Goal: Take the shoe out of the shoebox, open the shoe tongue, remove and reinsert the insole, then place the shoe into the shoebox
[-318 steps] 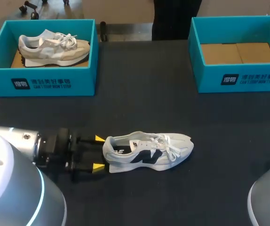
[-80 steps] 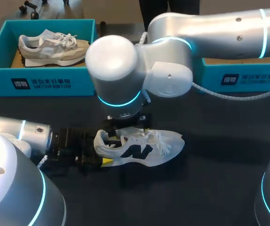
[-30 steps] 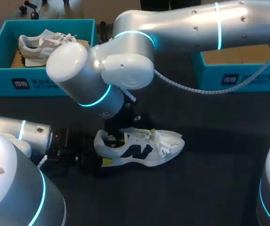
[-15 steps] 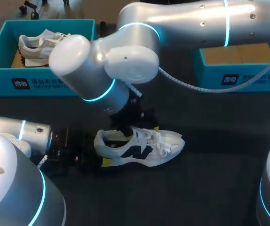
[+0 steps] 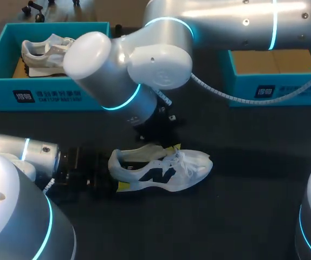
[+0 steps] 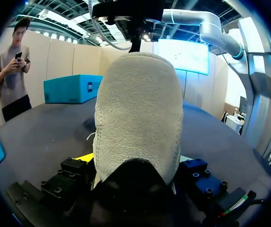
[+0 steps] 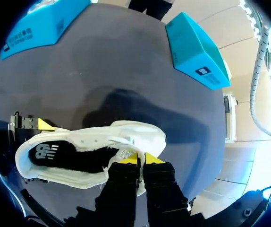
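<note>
The white low-top sneaker with a black side logo [image 5: 161,172] lies on its sole on the dark table [image 5: 242,206], outside both boxes. At its heel, the left gripper [image 6: 135,165] clamps the grey suede heel from both sides. Above its middle, the right gripper [image 7: 140,158] has narrow fingers pinched on the white shoe tongue [image 7: 122,153]. The empty teal cardboard shoebox [image 5: 277,89] stands well beyond its toe
</note>
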Controlling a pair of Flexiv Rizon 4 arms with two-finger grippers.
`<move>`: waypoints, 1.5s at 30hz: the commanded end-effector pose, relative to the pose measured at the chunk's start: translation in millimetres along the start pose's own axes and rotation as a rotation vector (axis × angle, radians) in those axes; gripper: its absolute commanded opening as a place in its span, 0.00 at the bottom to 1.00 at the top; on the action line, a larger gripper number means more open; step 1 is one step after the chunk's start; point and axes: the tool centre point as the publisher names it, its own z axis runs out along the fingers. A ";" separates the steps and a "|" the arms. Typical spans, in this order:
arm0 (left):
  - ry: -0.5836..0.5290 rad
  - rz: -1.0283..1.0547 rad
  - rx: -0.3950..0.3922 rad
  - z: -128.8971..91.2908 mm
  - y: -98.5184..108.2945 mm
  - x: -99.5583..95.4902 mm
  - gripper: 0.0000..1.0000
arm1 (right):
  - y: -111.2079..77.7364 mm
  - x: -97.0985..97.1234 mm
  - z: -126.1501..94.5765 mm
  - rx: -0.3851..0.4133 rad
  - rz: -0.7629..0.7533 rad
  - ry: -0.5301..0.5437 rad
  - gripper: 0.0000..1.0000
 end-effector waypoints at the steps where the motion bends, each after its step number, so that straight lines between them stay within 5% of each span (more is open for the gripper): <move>1: 0.000 0.000 -0.004 -0.6 -0.7 -0.6 0.00 | -4.4 -9.0 8.5 0.007 0.139 0.006 0.00; 12: 0.000 0.000 -0.004 -0.6 -0.7 -0.6 0.00 | -6.0 -30.9 41.8 0.077 0.203 -0.068 0.00; 26: 0.000 0.000 -0.004 -0.6 -0.7 -0.6 0.00 | -5.4 -14.4 97.1 0.101 0.224 -0.006 0.00; 27: 0.000 0.000 -0.004 -0.6 -0.7 -0.6 0.00 | -5.3 -14.7 98.1 0.106 0.222 -0.004 0.14; 28: 0.000 0.000 -0.004 -0.6 -0.7 -0.6 0.00 | -5.3 -14.7 98.1 0.108 0.221 -0.004 0.42; 29: 0.000 0.000 -0.004 -0.6 -0.7 -0.6 0.00 | -5.1 -15.6 96.0 0.108 0.220 -0.008 0.83; 30: 0.000 0.000 -0.004 -0.6 -0.7 -0.6 0.00 | -5.2 -17.1 93.9 0.107 0.219 -0.013 1.00; 45: 0.000 0.000 -0.004 -0.6 -0.7 -0.6 0.00 | -3.1 -22.7 29.5 -0.061 0.091 0.006 1.00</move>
